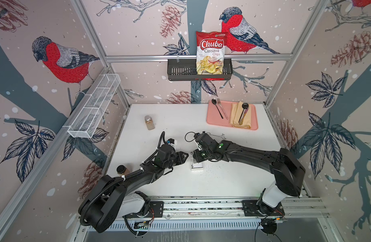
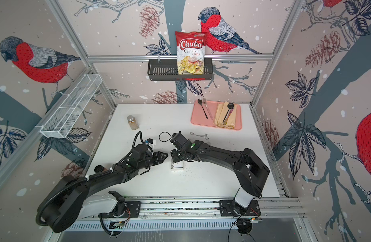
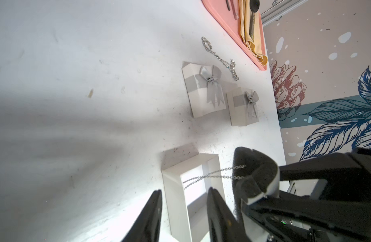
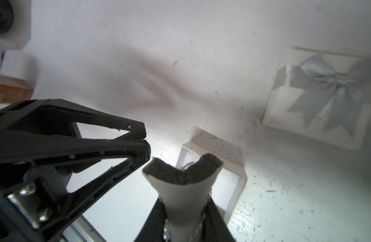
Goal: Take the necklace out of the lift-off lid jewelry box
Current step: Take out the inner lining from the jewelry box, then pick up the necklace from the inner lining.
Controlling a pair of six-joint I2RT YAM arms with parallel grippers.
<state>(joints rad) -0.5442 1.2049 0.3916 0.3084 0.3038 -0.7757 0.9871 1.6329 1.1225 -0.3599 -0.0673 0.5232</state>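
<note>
The lifting-out step is judged to be in hand. Both arms are stretched low over the bench (image 1: 176, 117), tips nearly meeting. The right tool (image 4: 186, 220) is clamped on the foam insert (image 3: 253, 167), just above the open jewelry box (image 3: 209, 161). The left tool (image 3: 184, 190) is held apart, astride a box wall. The necklace (image 3: 212, 175) is wound on the insert and trails into the box. A steady lift clear is called for next.

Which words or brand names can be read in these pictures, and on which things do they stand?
"Chuba": on the chips bag.
"Cassava": same bag.
"Chips": same bag.
The bag's smaller print is too small to read.
Nothing else bears readable text.
</note>
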